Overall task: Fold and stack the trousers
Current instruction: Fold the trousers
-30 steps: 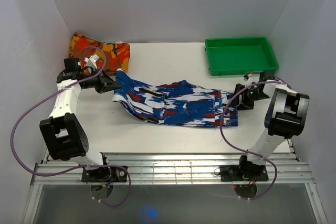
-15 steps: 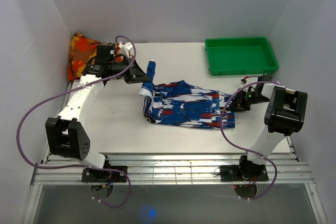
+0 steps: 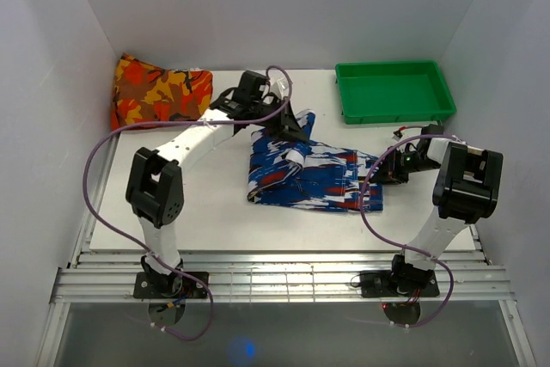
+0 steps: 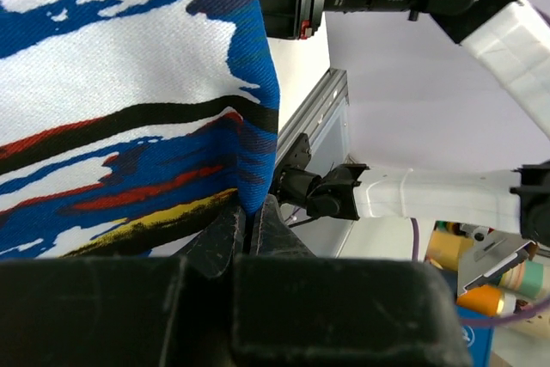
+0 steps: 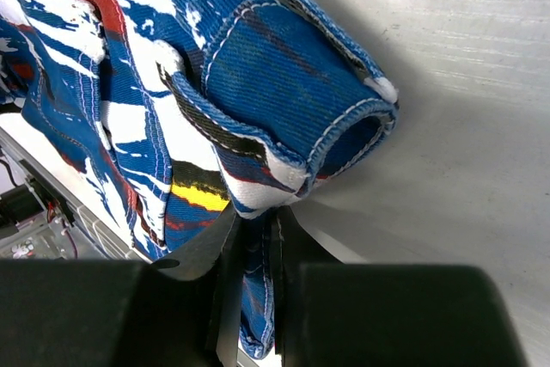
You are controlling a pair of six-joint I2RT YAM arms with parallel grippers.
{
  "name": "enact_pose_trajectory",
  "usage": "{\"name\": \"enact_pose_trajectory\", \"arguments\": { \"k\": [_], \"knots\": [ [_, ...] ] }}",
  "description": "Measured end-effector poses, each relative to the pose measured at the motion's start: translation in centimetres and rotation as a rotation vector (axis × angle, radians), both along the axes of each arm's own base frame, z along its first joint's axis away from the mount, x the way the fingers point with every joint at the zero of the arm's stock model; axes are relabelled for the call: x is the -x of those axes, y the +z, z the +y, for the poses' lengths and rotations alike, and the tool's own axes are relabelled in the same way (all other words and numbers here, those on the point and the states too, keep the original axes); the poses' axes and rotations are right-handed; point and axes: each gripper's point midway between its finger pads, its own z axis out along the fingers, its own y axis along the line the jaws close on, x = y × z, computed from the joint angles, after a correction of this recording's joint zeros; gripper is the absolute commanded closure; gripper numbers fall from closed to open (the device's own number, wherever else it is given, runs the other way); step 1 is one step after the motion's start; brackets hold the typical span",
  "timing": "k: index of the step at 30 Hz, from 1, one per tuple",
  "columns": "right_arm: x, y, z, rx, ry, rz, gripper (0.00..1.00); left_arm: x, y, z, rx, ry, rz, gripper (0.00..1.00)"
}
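The trousers (image 3: 314, 180) lie on the tabletop (image 3: 195, 197), long axis nine-to-three o'clock. The left tool (image 3: 298, 132) is clamped on a lifted fold at their eleven o'clock. The right tool (image 3: 386, 174) pinches the three o'clock edge, possibly a hem.

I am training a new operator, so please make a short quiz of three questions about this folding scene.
1. True or false: the left hand and the right hand are both shut on the trousers.
2. Which colour is the tray at the far right?
3. Where does the folded orange patterned cloth lie? A: in the far left corner. B: in the tray. C: under the trousers.
Key: 1 true; 2 green; 3 A.
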Motion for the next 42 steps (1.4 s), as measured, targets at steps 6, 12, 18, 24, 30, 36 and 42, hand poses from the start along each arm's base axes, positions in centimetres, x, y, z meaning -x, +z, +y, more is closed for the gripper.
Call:
{"name": "enact_pose_trajectory", "arguments": {
  "k": [6,12,18,24,30,36,42],
  "knots": [
    [0.0,0.0,0.2,-0.001,0.005,0.001,0.92,1.0,-3.0,-5.3,-0.027,-0.040,0.058,1.00],
    [0.1,0.1,0.5,-0.003,0.011,0.002,0.92,1.2,-5.1,-9.5,-0.042,-0.049,0.081,1.00],
    [0.1,0.1,0.7,-0.005,0.015,0.003,0.92,1.4,-7.3,-11.9,-0.063,-0.041,0.114,1.00],
    [0.1,0.1,0.8,-0.005,0.018,0.003,0.92,1.7,-8.9,-13.8,-0.072,-0.030,0.143,1.00],
    [0.1,0.1,1.0,-0.005,0.025,0.004,0.92,2.4,-8.3,-14.8,-0.056,-0.031,0.146,1.00],
    [0.1,0.1,1.1,-0.005,0.025,0.005,0.92,3.2,-7.5,-16.2,-0.030,-0.046,0.137,1.00],
    [0.1,0.1,1.1,-0.006,0.023,0.006,0.92,3.9,-9.2,-17.5,-0.035,-0.053,0.164,1.00]
  ]
}}
